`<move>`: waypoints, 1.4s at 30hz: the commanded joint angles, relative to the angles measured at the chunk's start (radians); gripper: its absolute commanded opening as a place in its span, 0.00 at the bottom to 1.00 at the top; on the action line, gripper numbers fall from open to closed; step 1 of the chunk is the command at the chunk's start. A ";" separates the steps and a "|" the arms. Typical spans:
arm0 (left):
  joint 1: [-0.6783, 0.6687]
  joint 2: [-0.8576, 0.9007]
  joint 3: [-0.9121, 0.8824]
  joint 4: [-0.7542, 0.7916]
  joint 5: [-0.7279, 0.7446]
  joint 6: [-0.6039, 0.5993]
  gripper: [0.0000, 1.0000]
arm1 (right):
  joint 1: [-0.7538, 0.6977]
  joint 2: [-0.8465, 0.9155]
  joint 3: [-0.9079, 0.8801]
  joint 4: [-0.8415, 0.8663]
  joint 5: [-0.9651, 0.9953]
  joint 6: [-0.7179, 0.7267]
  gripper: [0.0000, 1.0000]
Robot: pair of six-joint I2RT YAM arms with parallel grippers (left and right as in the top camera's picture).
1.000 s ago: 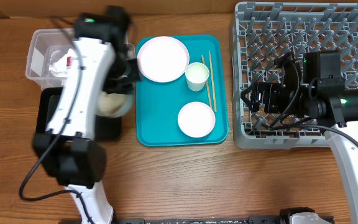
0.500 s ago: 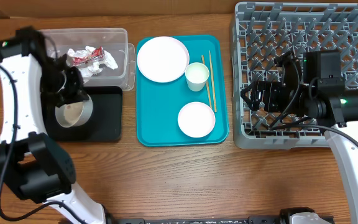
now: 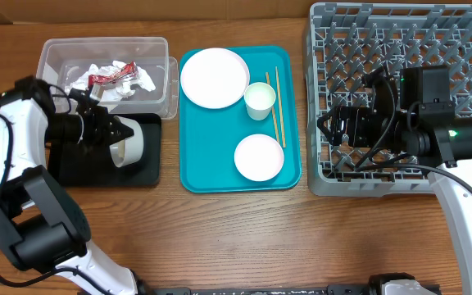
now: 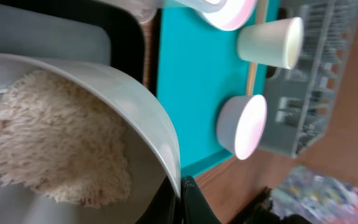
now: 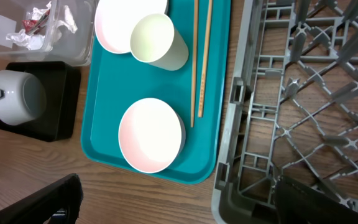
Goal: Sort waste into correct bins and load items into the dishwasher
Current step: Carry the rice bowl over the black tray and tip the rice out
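The bowl [image 4: 129,106] is clamped at its rim by the left gripper [image 4: 180,198], rice [image 4: 55,143] inside. Tilt is to be steepened slowly, mouth held within the black tray [image 3: 150,170] beneath. Beyond, the right gripper [image 3: 340,128] is spread empty above the dish rack [image 3: 465,49].

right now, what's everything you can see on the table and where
plate: 1, white, far end of teal tray
cup: 1, white, on teal tray beside plate
chopsticks: 1 pair, wooden, right side of teal tray
near bowl: 1, white, near end of teal tray
held bowl: 1, white, tilted over black tray
rice: 1 heap, white, inside held bowl
napkins: several, white, in clear tub
wrapper: 1, red, in clear tub
clear tub: 1, far left
black tray: 1, nearer than tub
teal tray: 1, centre
dish rack: 1, grey, right
left gripper: shut on held bowl
right gripper: open, over dish rack
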 commanded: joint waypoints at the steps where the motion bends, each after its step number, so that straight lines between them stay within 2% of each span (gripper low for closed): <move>1: 0.058 -0.011 -0.066 0.027 0.193 0.127 0.04 | 0.005 0.000 0.022 0.005 0.002 0.003 1.00; 11: 0.209 -0.011 -0.224 0.143 0.409 0.142 0.04 | 0.005 0.000 0.022 0.010 0.002 0.003 1.00; 26: 0.269 -0.011 -0.229 0.143 0.640 0.104 0.04 | 0.005 0.000 0.022 0.010 0.002 0.003 1.00; 34: 0.269 -0.011 -0.229 0.135 0.743 0.039 0.04 | 0.005 0.000 0.022 0.010 0.002 0.003 1.00; 42: 0.269 -0.011 -0.229 0.135 0.748 -0.119 0.04 | 0.005 0.000 0.022 0.010 0.002 0.003 1.00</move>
